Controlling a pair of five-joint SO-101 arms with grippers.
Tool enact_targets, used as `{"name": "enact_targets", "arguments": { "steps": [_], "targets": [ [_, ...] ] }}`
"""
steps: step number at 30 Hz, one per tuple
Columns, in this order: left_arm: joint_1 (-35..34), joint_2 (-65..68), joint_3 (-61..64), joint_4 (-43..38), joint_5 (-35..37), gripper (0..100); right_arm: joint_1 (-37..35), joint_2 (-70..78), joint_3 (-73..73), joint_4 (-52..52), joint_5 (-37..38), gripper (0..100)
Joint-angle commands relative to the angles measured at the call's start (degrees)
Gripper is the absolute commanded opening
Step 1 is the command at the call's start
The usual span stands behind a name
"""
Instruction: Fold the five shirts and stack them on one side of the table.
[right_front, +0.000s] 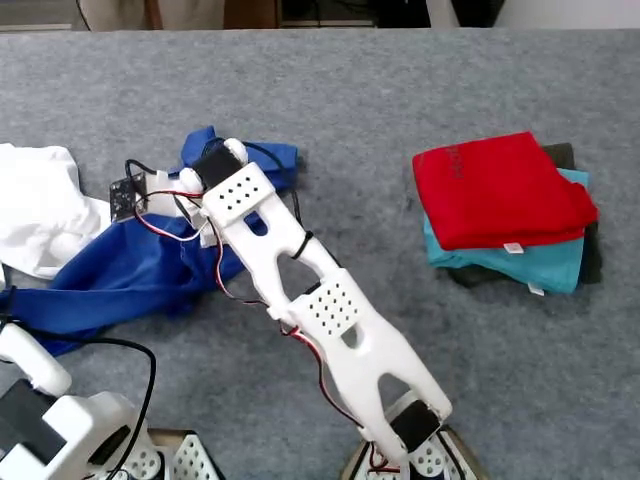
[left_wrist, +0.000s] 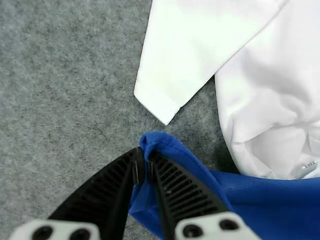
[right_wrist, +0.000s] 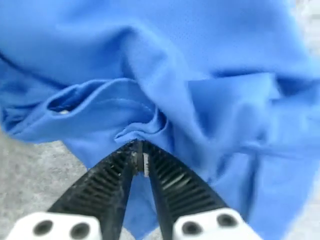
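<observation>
High view: blue shirt (right_front: 130, 275) crumpled at centre-left, touching white shirt (right_front: 35, 205) at left edge. Jaws of left gripper (left_wrist: 142, 167) pinched on a blue shirt corner; right gripper (right_wrist: 138, 157) clamped on a fold of it. Folded red shirt (right_front: 500, 190) atop teal shirt (right_front: 540, 262), right of frame, on grey table (right_front: 400, 90)

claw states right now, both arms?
Left claw: closed on an edge of the crumpled blue fabric shirt.
Right claw: closed on a fold of the same shirt.
</observation>
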Motion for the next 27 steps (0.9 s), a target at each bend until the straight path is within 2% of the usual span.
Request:
{"name": "enact_targets", "arguments": {
  "steps": [1, 4, 10, 27],
  "targets": [
    [0.0, -0.9, -0.8, -0.4, -0.4, 2, 0.7, -1.0, -5.3, 1.7, -1.0, 0.5],
    [0.2, -0.9, -0.8, -0.4, -0.4, 2, 0.7, -0.2, -4.9, 2.5, -0.8, 1.6],
    [-0.1, -0.9, -0.8, -0.3, -0.4, 2, 0.8, 5.1, -5.0, 2.2, -0.9, 16.3],
    [0.4, -0.9, -0.8, -0.4, -0.4, 2, 0.9, 5.7, -6.5, 1.7, -0.9, 16.5]
  ]
}}
